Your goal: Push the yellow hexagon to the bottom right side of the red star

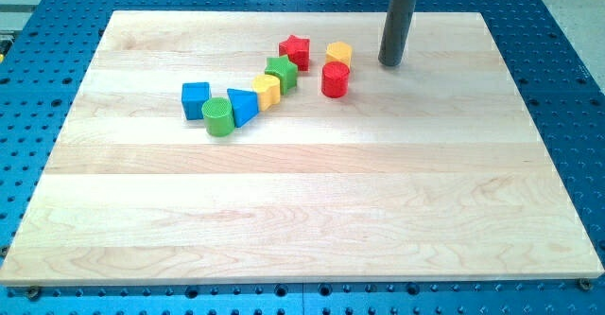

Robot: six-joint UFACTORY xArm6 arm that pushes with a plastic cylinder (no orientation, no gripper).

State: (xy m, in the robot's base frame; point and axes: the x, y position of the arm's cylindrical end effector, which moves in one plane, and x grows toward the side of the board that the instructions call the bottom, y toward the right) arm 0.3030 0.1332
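The yellow hexagon (338, 53) sits near the view's top, just right of the red star (295, 50), with a small gap between them. A red cylinder (335, 79) stands directly below the hexagon, touching or nearly touching it. My tip (389, 63) rests on the board to the right of the hexagon, about one block width away, touching no block.
A green star (281, 71), a small yellow block (267, 91), a blue triangle (242, 106), a green cylinder (217, 116) and a blue cube (196, 99) form a diagonal chain running down-left from the red star. The wooden board (302, 211) lies on a blue perforated table.
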